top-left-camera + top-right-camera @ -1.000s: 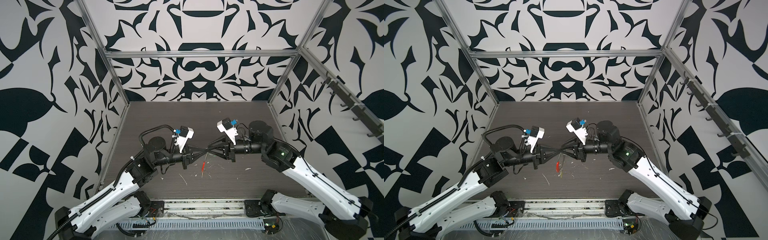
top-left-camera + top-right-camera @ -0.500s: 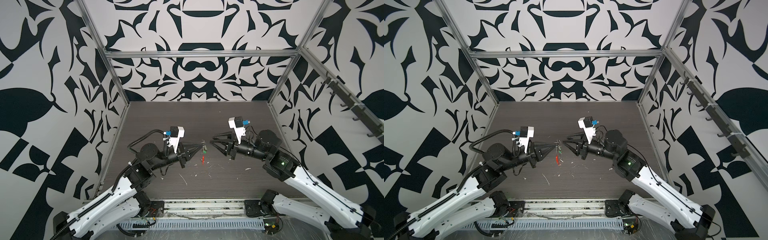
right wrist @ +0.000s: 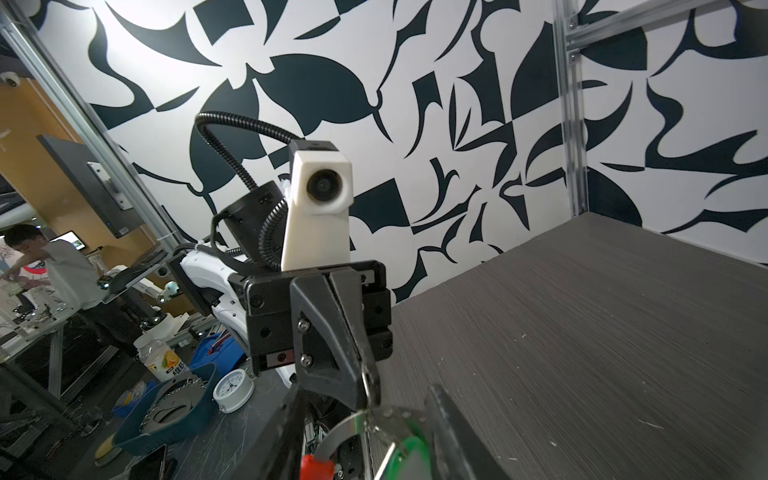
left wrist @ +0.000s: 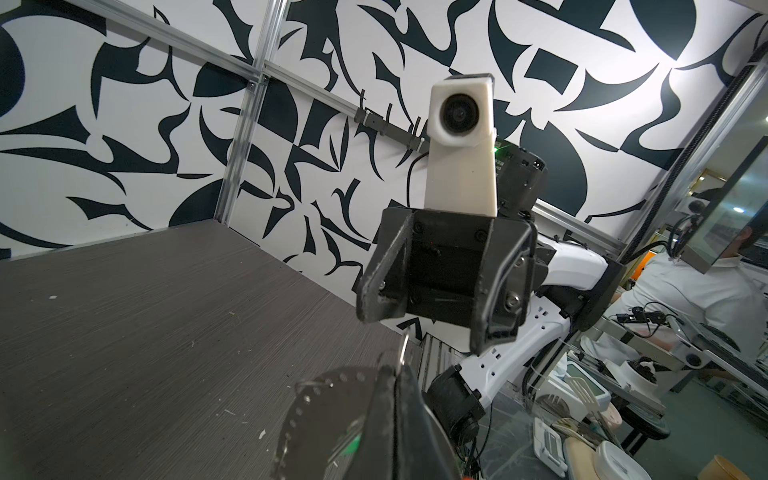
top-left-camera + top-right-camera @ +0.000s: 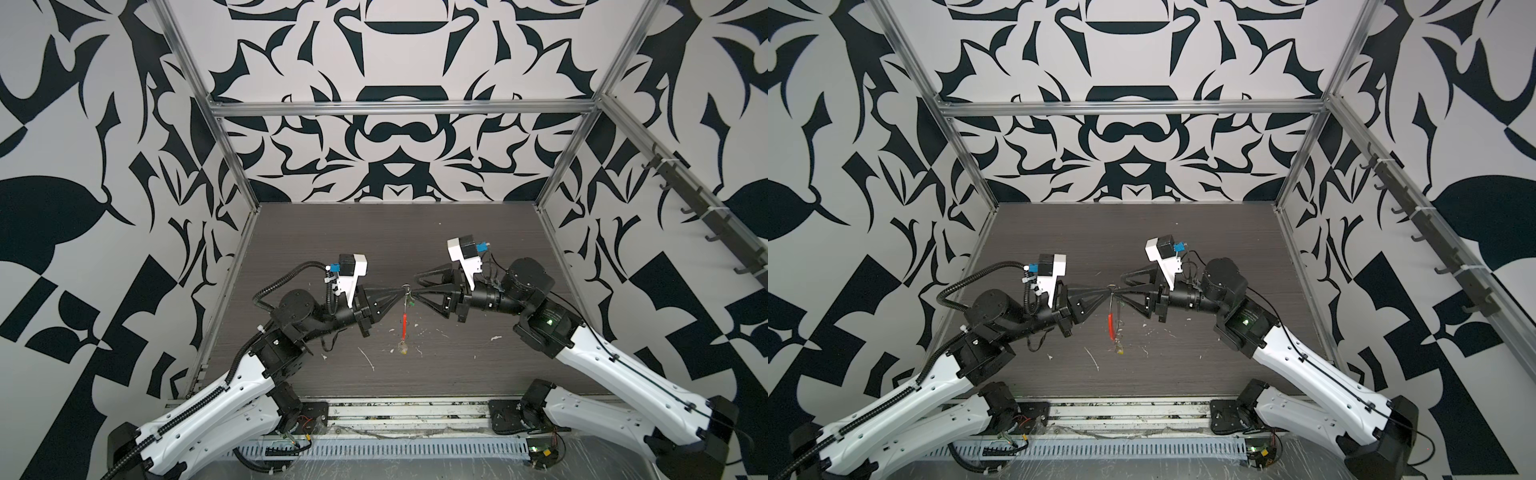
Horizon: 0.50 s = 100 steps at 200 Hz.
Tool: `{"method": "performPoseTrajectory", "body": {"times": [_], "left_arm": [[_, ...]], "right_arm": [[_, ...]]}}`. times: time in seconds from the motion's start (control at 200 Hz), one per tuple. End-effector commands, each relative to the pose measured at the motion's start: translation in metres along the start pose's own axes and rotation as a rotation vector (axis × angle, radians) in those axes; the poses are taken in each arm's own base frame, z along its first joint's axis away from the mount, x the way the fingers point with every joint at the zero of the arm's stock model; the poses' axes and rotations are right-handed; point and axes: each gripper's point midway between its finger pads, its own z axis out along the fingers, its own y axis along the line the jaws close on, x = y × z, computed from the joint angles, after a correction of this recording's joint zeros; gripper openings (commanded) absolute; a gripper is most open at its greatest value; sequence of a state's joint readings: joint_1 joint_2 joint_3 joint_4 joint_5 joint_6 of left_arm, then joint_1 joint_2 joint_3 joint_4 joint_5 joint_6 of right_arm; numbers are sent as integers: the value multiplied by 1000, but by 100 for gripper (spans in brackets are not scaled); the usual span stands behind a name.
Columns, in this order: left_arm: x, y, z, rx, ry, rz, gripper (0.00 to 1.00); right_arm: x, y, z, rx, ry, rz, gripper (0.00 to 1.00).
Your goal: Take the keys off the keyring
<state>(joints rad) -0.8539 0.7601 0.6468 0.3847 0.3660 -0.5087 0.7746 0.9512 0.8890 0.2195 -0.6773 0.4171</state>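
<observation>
Keyring (image 5: pixel 403 321) hangs in mid-air over the middle of the worktop (image 5: pixel 457 232), red sleeve on the lower part. Left end effector (image 5: pixel 400 291) is clenched on its top. Green-tag key (image 3: pixel 409 453) sits near the top, yellow-tag key (image 5: pixel 402 351) at the bottom. Both arms reach inward, roughly level, tips nearly meeting. Right end effector (image 5: pixel 416 284) is released, jaws apart around the ring's top.

Around me the walls (image 5: pixel 395 62) wore a bold black-on-white pattern of curling, leaf-like shapes, and the table (image 5: pixel 374 232) was dark grey with a fine streaked grain. My left gripper (image 5: pixel 401 292) and right gripper (image 5: pixel 417 285) were matte black, my arms (image 5: pixel 232 399) white with black joints. The keyring (image 5: pixel 403 328) was thin grey metal with a red sleeve; its green tag (image 3: pixel 409 455) looked glossy, its yellow tag (image 5: pixel 402 351) pale
</observation>
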Motion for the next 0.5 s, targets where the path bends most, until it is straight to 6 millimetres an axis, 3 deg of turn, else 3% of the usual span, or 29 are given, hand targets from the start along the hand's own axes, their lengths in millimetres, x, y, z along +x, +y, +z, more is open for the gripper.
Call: {"method": "performPoseTrajectory", "body": {"times": [0.0,0.495], "left_arm": [[-12,-11,-2,41,-44,15,0],[-14,-5,-5,3,-69,12,0]], "right_arm": [[-15,17,2,-74,-36,-57,50],[-4,12,10,-70,1,-20,24]]}}
